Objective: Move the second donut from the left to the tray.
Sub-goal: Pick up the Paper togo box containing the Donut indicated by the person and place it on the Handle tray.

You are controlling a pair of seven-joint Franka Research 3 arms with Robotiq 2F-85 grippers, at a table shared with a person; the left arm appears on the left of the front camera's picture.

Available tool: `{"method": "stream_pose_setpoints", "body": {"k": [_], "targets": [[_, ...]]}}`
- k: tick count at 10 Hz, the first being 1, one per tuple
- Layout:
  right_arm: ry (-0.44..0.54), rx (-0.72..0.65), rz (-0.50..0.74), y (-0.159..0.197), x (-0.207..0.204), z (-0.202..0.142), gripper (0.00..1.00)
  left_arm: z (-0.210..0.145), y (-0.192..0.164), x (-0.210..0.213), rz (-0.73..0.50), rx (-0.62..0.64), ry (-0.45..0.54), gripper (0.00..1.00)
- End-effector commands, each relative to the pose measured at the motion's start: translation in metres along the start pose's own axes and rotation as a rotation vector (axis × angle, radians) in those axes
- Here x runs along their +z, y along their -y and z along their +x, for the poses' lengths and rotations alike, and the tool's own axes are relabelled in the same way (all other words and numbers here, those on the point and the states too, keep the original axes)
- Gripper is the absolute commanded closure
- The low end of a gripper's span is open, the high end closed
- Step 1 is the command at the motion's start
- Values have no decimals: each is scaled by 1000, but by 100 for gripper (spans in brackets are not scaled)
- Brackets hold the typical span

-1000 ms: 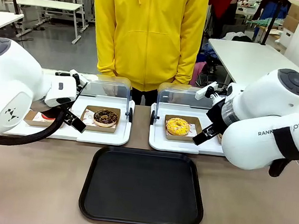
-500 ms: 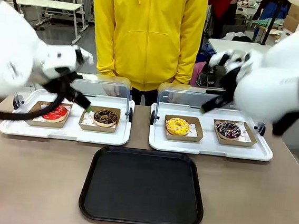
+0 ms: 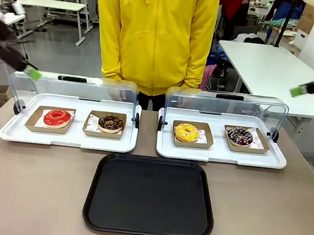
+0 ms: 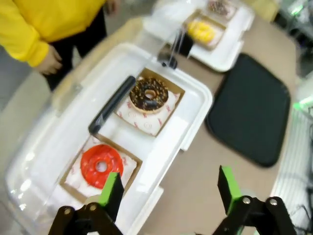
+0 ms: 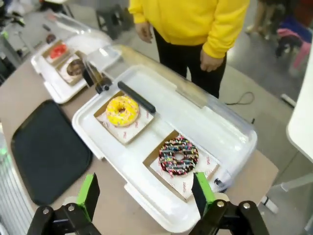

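The second donut from the left (image 3: pixel 111 123) has dark chocolate icing with pale specks. It lies in its small brown cardboard tray on the left white tray, and shows in the left wrist view as the chocolate donut (image 4: pixel 148 93). The black tray (image 3: pixel 149 197) lies bare at the table's near middle. My left gripper (image 4: pixel 169 191) is open, high above the left white tray's outer left corner, blurred at the far left (image 3: pixel 32 72). My right gripper (image 5: pixel 145 193) is open, high over the right white tray, at the far right edge (image 3: pixel 301 91).
A glossy red donut (image 3: pixel 57 118) shares the left white tray (image 3: pixel 11 133). A yellow donut (image 3: pixel 186 132) and a sprinkled dark donut (image 3: pixel 240 136) sit on the right white tray (image 3: pixel 275 160). Both clear lids stand raised at the back. A person in a yellow top (image 3: pixel 154 34) stands at the far side.
Both arms have lifted and swung outward from low over the white trays to the picture's edges. The donuts and the black tray have not moved.
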State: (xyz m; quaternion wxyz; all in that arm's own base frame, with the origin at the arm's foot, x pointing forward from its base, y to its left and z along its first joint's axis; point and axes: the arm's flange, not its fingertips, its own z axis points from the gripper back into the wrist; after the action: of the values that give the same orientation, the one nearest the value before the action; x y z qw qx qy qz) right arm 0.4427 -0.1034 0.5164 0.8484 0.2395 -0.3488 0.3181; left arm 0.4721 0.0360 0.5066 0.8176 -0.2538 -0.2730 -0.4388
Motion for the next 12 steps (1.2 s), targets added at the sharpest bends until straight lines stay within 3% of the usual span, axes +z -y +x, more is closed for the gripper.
{"method": "stream_pose_setpoints", "body": {"k": [1, 2, 3, 6, 12], "targets": [[67, 44, 75, 17, 4, -21, 0, -39, -36, 20, -104, -46, 46, 0], [126, 131, 63, 21, 23, -42, 0, -66, -55, 31, -142, -71, 130, 0], [99, 223, 79, 7, 7, -42, 0, -86, -49, 55, -132, -88, 175, 0], [204, 289, 81, 6, 25, -50, 0, -119, -48, 68, -132, -160, 310, 0], [271, 294, 96, 7, 24, -49, 0, -119, -34, 81, -105, -238, 303, 0]]}}
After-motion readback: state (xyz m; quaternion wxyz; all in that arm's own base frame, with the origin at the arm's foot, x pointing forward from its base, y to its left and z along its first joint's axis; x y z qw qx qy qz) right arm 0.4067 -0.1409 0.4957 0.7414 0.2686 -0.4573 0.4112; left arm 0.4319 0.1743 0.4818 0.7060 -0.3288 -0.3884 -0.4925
